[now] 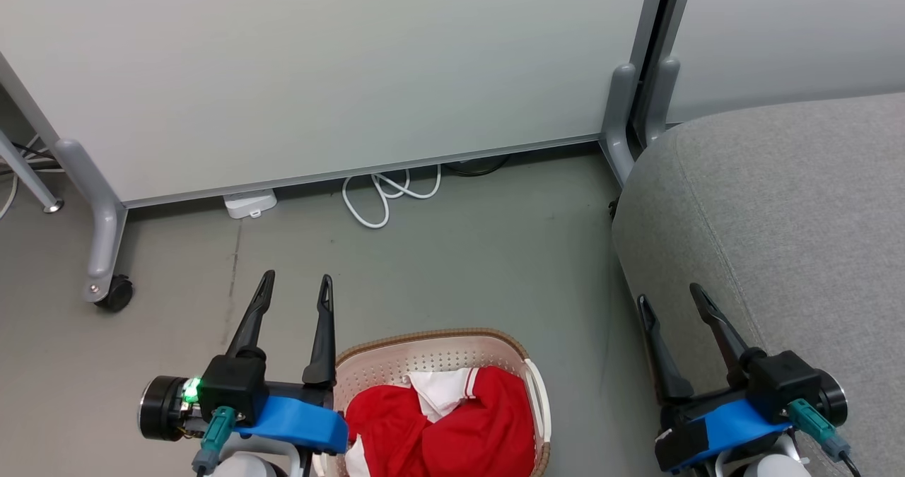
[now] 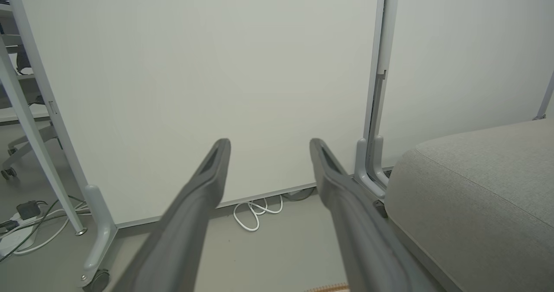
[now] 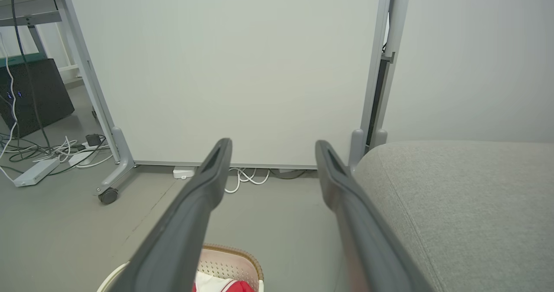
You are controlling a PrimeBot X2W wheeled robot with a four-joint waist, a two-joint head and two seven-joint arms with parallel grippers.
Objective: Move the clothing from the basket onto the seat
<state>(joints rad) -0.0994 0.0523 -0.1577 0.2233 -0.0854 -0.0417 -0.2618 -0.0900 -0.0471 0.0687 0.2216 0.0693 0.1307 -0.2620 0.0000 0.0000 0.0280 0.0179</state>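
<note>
1. A grey floor runs up to pale partition panels on wheeled feet, with a white cable looped under them.
2. Your left fingers and right fingers are both spread wide, with nothing between them.
3. The clothing, red with a white collar, is heaped in the basket. It sits behind the left fingertips, back toward the wrist and off to their right side. The basket's brown rim starts just beside the base of the inner left finger.
4. The seat lies under and ahead of the right fingers, whose tips hang over its rounded near edge. From the left fingers it is well apart, across open floor.
5. Your left arm looks the nearer one to the heap, so the pick is probably its job.
6. Those fingers point forward past the basket, so you would likely need to pull them back and tip them down into it.
7. The heap shows no clear long axis, and the frame's bottom edge cuts off the basket's near side.
</note>
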